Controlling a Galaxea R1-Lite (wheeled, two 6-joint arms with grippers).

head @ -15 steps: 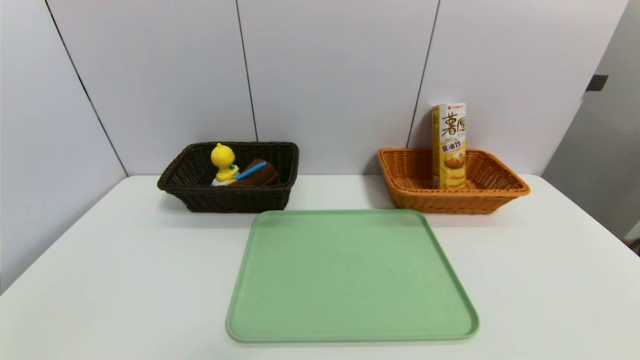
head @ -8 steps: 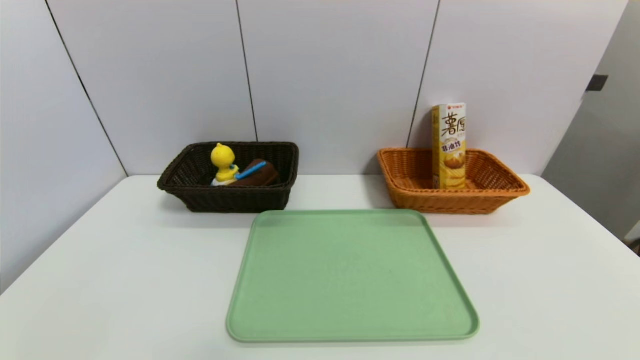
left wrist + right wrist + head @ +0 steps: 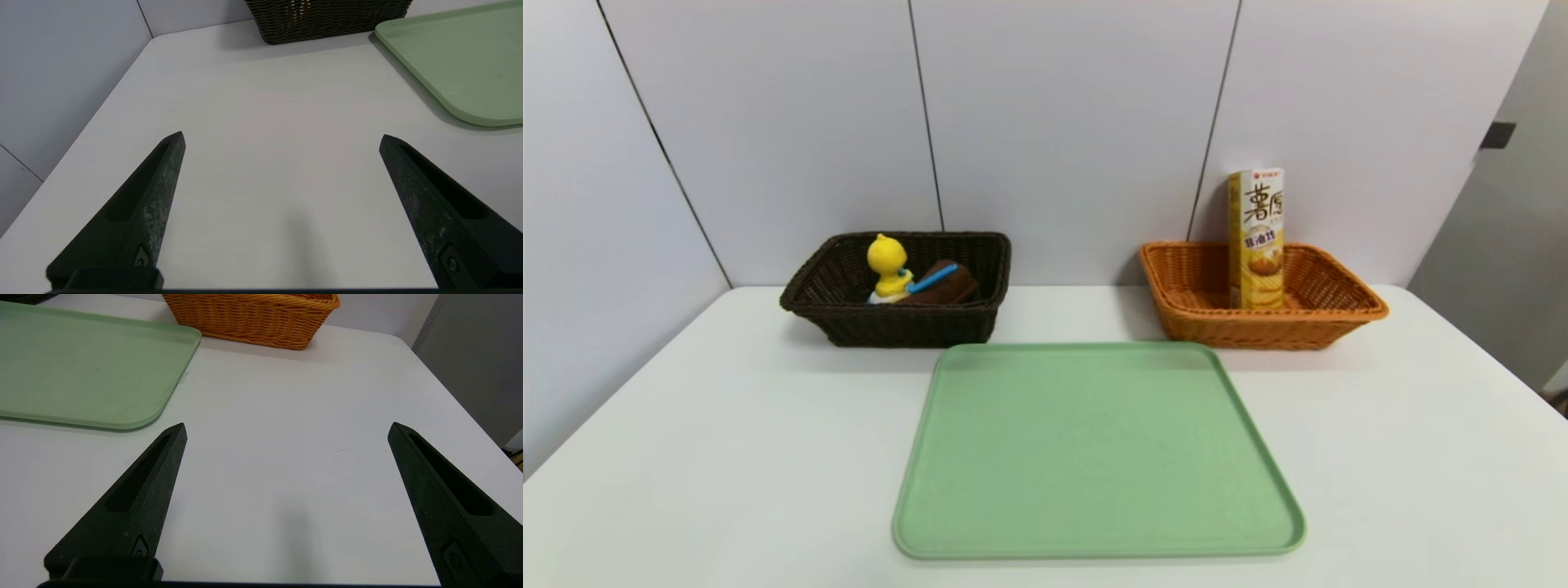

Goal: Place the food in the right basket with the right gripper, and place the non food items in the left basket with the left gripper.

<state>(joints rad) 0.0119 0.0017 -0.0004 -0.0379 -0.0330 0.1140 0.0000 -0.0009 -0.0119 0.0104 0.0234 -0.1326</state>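
The tall yellow-and-white snack carton [image 3: 1256, 238] stands upright inside the orange right basket [image 3: 1339, 314] at the back right. In the dark brown left basket [image 3: 849, 322] sit the yellow duck toy [image 3: 888, 263], the rolled brown towel [image 3: 947, 286] and the blue-handled spatula [image 3: 933, 278]. Neither arm shows in the head view. My left gripper [image 3: 282, 136] hovers open over bare table near the front left, with the dark basket [image 3: 327, 18] far ahead. My right gripper [image 3: 287, 428] is open over bare table at the front right, the orange basket [image 3: 253, 314] far ahead.
A large green tray [image 3: 1094, 449] lies in the middle of the white table [image 3: 727, 457], bare of objects. It shows beside each gripper as the tray [image 3: 457, 61] and the tray [image 3: 81, 367]. Grey wall panels close the back and left; the table's right edge drops off.
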